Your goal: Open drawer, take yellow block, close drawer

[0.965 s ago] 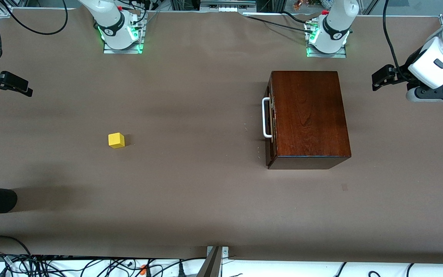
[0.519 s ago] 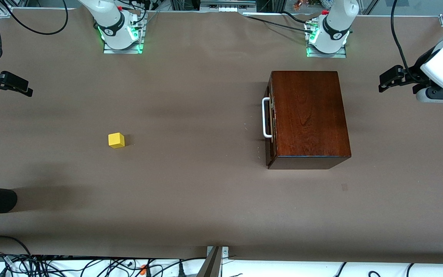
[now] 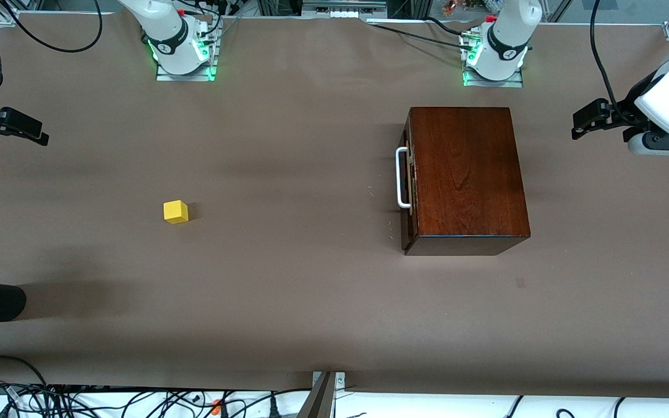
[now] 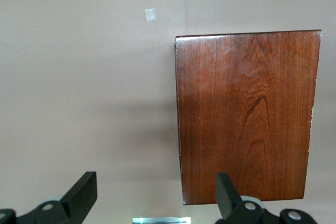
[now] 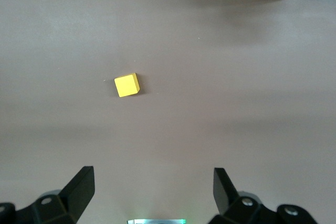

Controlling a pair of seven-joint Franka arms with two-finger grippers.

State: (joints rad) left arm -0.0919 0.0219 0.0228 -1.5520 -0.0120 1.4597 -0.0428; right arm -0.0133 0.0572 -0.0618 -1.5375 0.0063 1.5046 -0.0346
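Since the drawer looks shut and the block sits out on the table, the job looks almost done or all done.

Table point(image 3: 311, 302): big and brown, with everything on it.

Box point(image 3: 468, 174): dark shiny wood, near the left arm's base.

Drawer point(image 3: 407, 180): pushed all the way in, white handle point(image 3: 401, 177) facing the right arm's end.

Left gripper point(image 4: 155, 203): wide open, holding nothing, up over the table's edge at the left arm's end. This arm waits.

Right gripper point(image 5: 152, 198): wide open, holding nothing, up over the table's edge at the right arm's end. This arm waits too.

Yellow block point(image 3: 176, 211): alone on the bare table toward the right arm's end, well apart from the box.

Left to do: nothing that I can see.
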